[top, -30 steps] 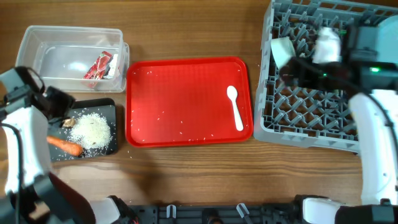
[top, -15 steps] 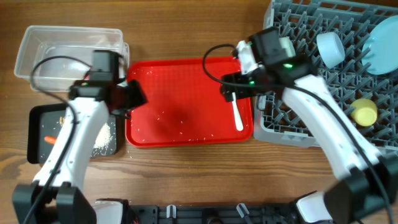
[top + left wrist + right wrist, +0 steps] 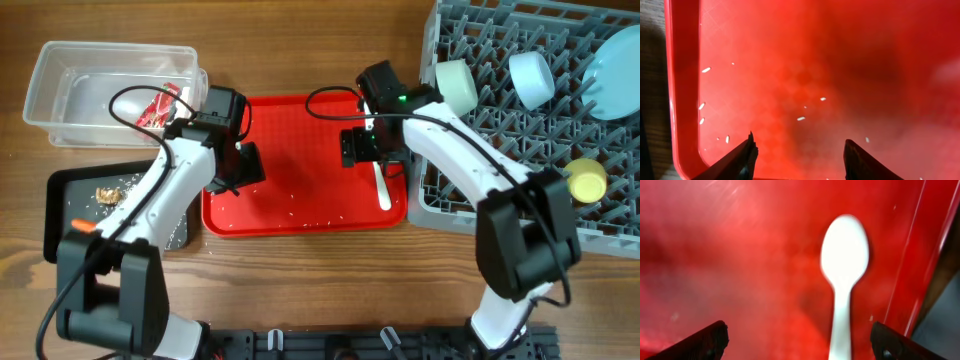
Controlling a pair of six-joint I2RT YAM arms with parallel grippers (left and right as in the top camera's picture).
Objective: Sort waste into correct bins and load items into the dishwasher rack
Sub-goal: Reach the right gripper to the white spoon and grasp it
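L gripper (image 3: 245,168) hangs over the left part of the red tray (image 3: 300,125), centre of the overhead frame. In your left wrist view its fingers (image 3: 742,160) stand spread w/ nothing btwn them. Below them you see only tray floor and loose white grains (image 3: 800,118), some near the tray's left rim.

R gripper (image 3: 360,148) is over the tray's right part, at the top end of the white spoon (image 3: 384,190). In your right wrist view the fingers (image 3: 705,339) are spread wide at the bottom corners. The spoon lies flat on the tray, bowl end up-frame, handle running down btwn the fingers, nearer the right-hand one. You see no contact w/ it; the pic is blurred.

Waste: the red-and-white wrapper (image 3: 160,105) lies in the clear tub (image 3: 90,85), upper left of frame. Below the tub, at the left edge, is the black tray (image 3: 58,205). It holds a brown bit (image 3: 108,194) w/ a few grains, and the orange carrot (image 3: 82,226) shows only a tip beside the L arm. The arm hides the rest of that tray.

The rack (image 3: 480,195) fills the right side of the frame. In it:
- pale green bowl (image 3: 458,85), rack's upper-left corner
- white-blue bowl (image 3: 530,78), just right of it
- pale blue plate (image 3: 612,70), far right edge
- yellow cup (image 3: 587,180), lower right

Upright or leaning on pegs: can't tell from above.
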